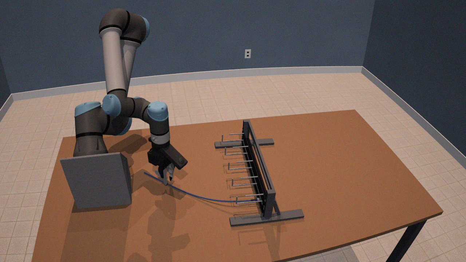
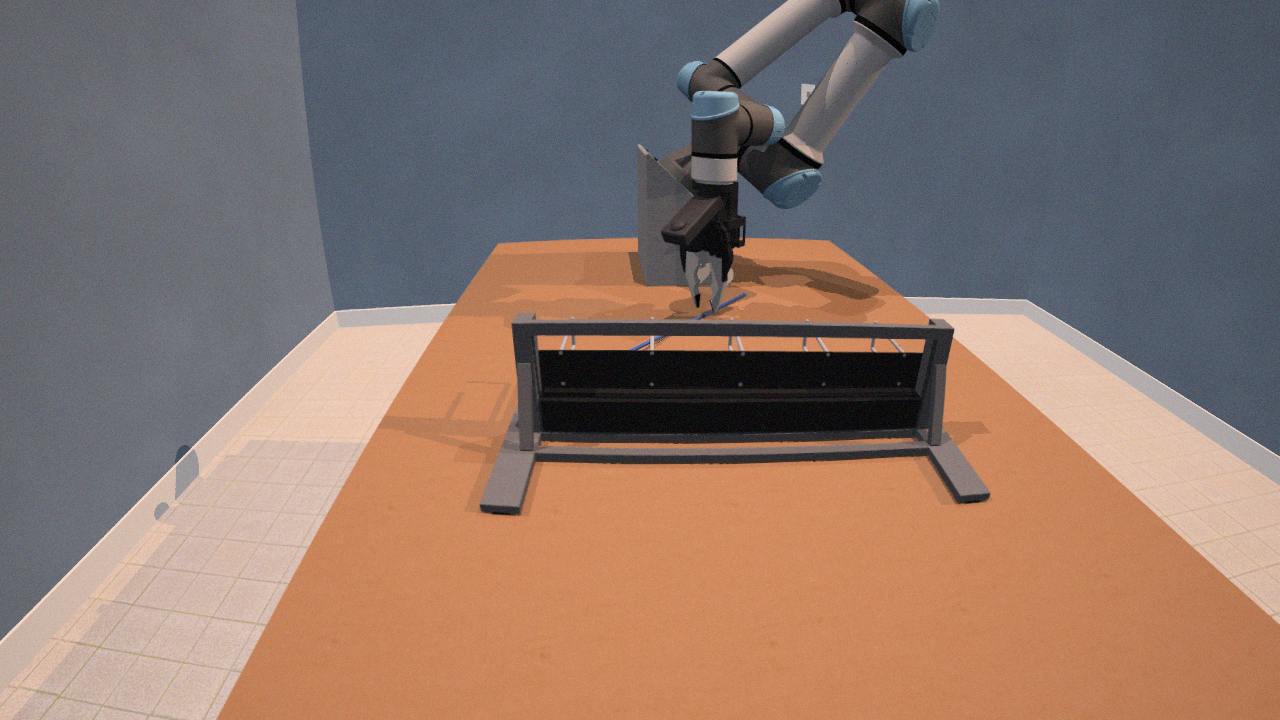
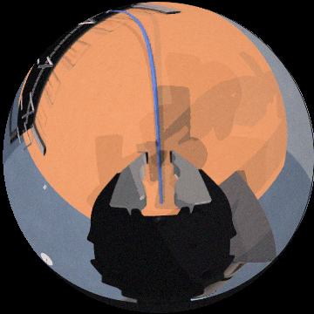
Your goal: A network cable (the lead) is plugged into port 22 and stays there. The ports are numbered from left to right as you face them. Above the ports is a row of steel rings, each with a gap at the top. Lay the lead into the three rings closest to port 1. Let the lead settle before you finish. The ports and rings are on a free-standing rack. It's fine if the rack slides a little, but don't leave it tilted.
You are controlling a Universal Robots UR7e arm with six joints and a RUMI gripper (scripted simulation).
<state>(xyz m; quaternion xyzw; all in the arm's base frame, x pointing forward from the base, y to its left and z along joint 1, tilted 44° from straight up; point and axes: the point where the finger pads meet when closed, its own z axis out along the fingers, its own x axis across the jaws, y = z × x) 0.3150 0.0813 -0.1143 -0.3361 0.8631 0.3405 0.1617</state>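
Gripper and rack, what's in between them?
In the top view, only the blue lead runs over the table from the gripper to the rack, whose rings stick out toward it.

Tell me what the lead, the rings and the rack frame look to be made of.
Lead: thin, blue and matte. It sags in a smooth curve, so it is probably a flexible plastic-jacketed cable.
Rings: slim pale-grey rods that catch the light, so they look like bare steel.
Rack frame: square dark-grey bars with a flat matte finish. It may be painted metal or plastic; the look leaves that open.
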